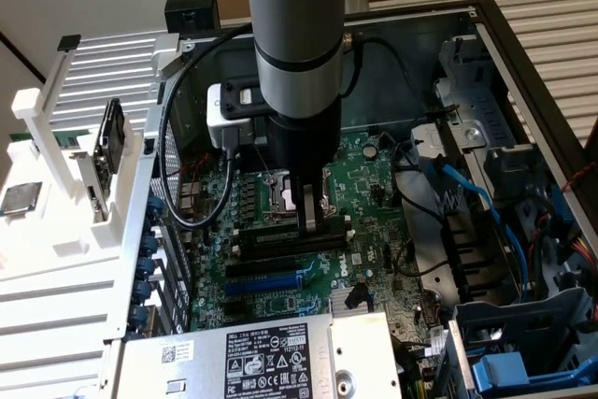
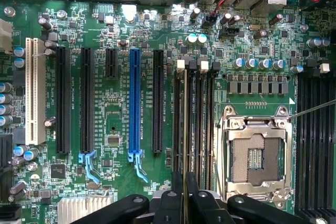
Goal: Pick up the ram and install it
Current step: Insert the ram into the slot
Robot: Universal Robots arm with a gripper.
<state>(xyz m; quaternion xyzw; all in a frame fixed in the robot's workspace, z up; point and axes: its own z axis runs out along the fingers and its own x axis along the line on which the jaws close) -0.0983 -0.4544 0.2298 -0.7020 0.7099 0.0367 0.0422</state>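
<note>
Exterior view: motherboard (image 1: 374,184) inside open computer case (image 1: 374,91).

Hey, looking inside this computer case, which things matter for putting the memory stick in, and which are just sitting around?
Job in hand:
ram, held edge-on at the memory slots
fingers shut on it

Just lying about:
processor chip on the white rack
empty processor socket
blue expansion slot
power supply
</note>
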